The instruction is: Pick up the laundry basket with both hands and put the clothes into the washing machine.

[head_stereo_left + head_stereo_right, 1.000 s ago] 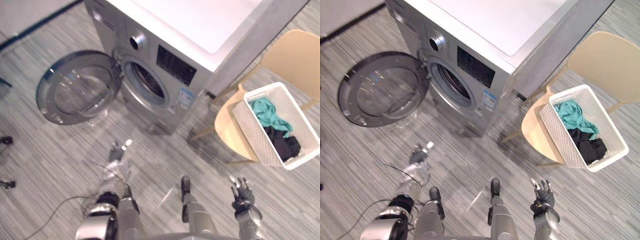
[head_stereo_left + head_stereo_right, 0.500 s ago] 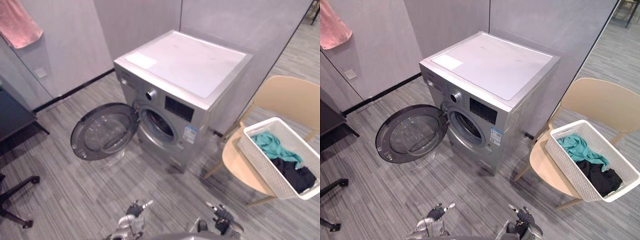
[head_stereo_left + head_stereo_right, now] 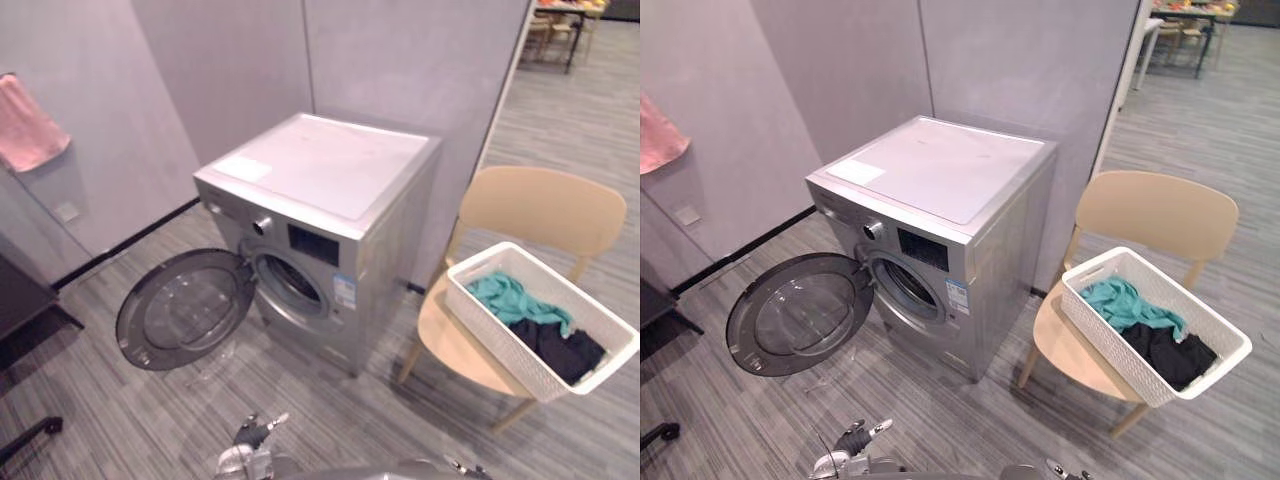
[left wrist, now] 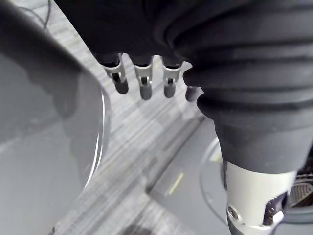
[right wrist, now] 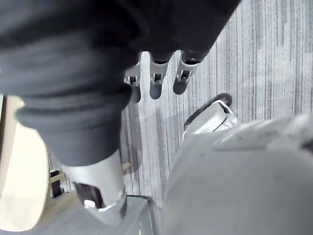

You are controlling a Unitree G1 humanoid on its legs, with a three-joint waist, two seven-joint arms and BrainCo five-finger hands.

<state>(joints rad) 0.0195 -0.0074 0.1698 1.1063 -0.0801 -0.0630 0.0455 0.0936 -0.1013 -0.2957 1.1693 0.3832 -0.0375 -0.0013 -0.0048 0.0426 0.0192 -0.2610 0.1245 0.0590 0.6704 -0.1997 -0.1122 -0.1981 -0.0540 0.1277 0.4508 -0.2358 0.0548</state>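
The basket rests on the seat of the chair at the right of the frame, just right of the washer. It holds the clothes: a teal piece at its upper-left end and dark ones at its lower-right end. The basket's long axis runs diagonally from upper left to lower right, and its lower-right end appears to overhang the seat. The washer door is swung open at the left, and the drum opening faces the lower left. The left hand and right hand hang low at the bottom edge, over the floor. Both are released, with fingers straight and nothing held. The basket lies up and to the right of both hands, well apart; the right hand is nearer. Judgement: the approach must close on the basket before each hand can take one long side.
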